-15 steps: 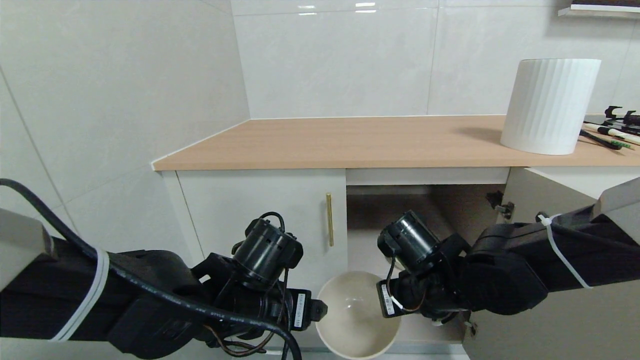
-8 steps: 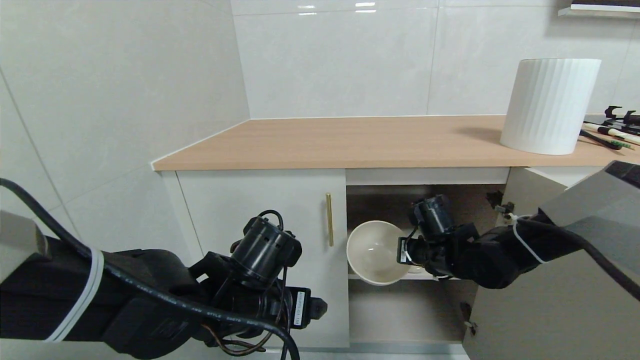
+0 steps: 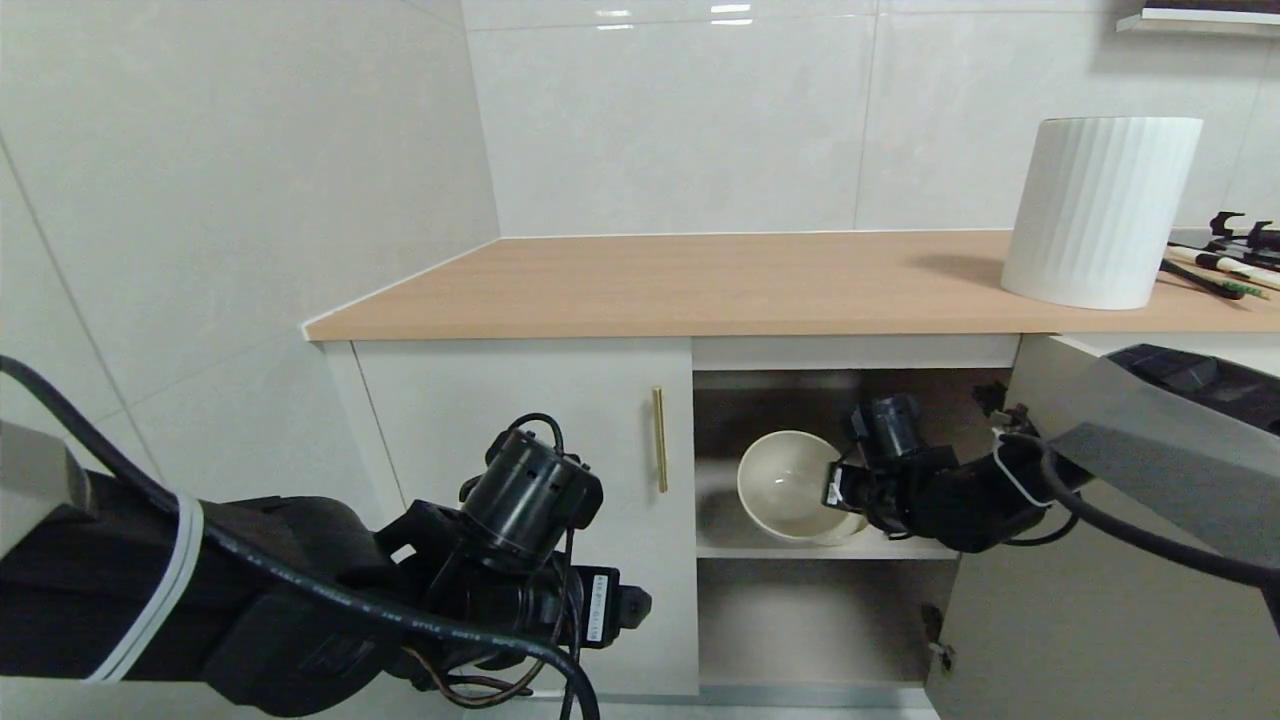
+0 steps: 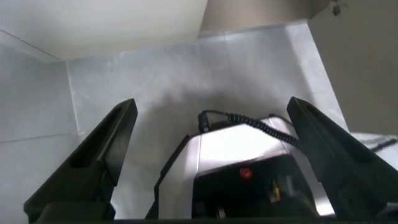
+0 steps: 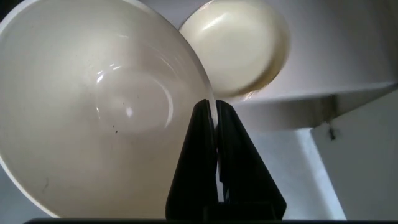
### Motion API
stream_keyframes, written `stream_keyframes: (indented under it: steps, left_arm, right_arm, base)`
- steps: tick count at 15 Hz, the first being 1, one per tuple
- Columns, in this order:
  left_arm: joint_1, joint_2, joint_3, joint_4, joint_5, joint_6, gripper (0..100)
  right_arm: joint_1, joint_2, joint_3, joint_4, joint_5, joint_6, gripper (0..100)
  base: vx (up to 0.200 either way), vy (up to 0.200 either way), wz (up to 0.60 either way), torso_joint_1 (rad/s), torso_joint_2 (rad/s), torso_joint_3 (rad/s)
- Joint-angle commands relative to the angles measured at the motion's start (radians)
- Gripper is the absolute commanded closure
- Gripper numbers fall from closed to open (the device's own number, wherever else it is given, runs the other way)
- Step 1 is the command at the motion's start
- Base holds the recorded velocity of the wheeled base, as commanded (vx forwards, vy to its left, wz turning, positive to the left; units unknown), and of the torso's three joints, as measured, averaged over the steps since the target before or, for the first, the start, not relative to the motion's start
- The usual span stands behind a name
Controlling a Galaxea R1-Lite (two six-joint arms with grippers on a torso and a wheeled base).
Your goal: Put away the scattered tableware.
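Observation:
My right gripper is shut on the rim of a cream bowl and holds it tilted inside the open cabinet, just above the upper shelf. In the right wrist view the fingers pinch the bowl's edge. A shallow cream dish lies on the shelf behind it, its edge peeking out under the bowl. My left gripper hangs open and empty low in front of the closed left door, pointing at the floor.
A closed cabinet door with a brass handle stands left of the opening; the right door is swung open. On the wooden countertop stand a white ribbed container and some utensils. A lower compartment lies below the shelf.
My right arm has carried the bowl from in front of the cabinet into the upper shelf compartment. The left arm has barely moved.

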Motion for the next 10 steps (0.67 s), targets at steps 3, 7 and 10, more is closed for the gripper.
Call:
stream_keyframes:
  steps: [3,7,10]
  left_arm:
    - [0.002,0.0,0.001,-0.021,0.006,-0.002,0]
    - [0.01,-0.001,-0.005,-0.048,0.028,-0.039,0]
    - [0.01,0.0,0.0,-0.067,0.029,-0.039,0]
  right_arm:
    - [-0.078,0.111,-0.11,0.009,0.001,-0.003,100]
    - [-0.098,0.136,-0.145,0.038,0.0,-0.005,100]
    - [-0.124,0.174,-0.18,0.042,0.0,-0.006,100]
  base:
    - [0.0,0.0,0.0,0.0,0.0,0.0]
    - [0.0,0.0,0.0,0.0,0.0,0.0]
    - [0.0,0.0,0.0,0.0,0.0,0.0]
